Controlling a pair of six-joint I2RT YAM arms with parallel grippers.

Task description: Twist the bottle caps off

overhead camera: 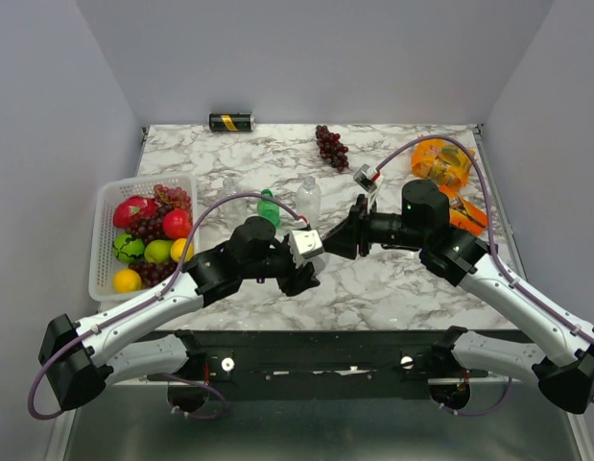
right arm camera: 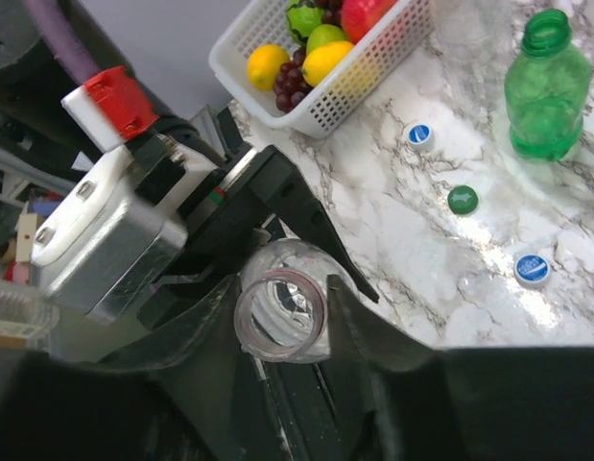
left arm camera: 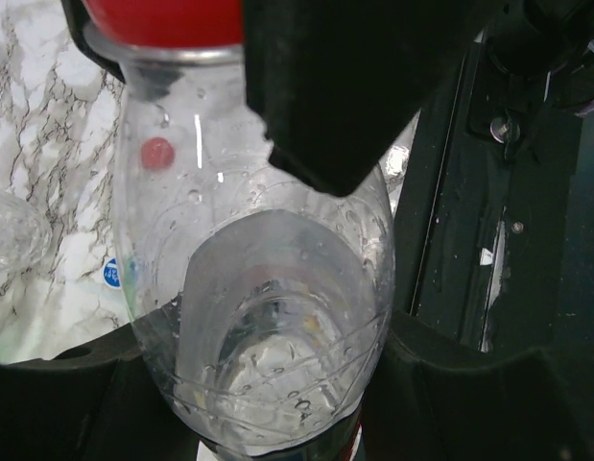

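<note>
Left claw (left arm camera: 277, 418) is clenched on the base of the clear bottle (left arm camera: 258, 230), held mid-bench (overhead camera: 412, 288) near the front edge, lifted I reckon. Long axis runs straight from left claw twd right claw (right arm camera: 280, 312). The open top (left arm camera: 162, 14) points that way and the right fingers flank that end closely; can't tell if they bite. Twist goes about that axis. Green bottle (right arm camera: 544, 96) and loose caps (right arm camera: 462, 199) are well apart, so there's room, though the wrists crowd each other.

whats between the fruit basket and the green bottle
A clear bottle stands there in the top view; the right wrist view also shows a loose blue cap.
</note>
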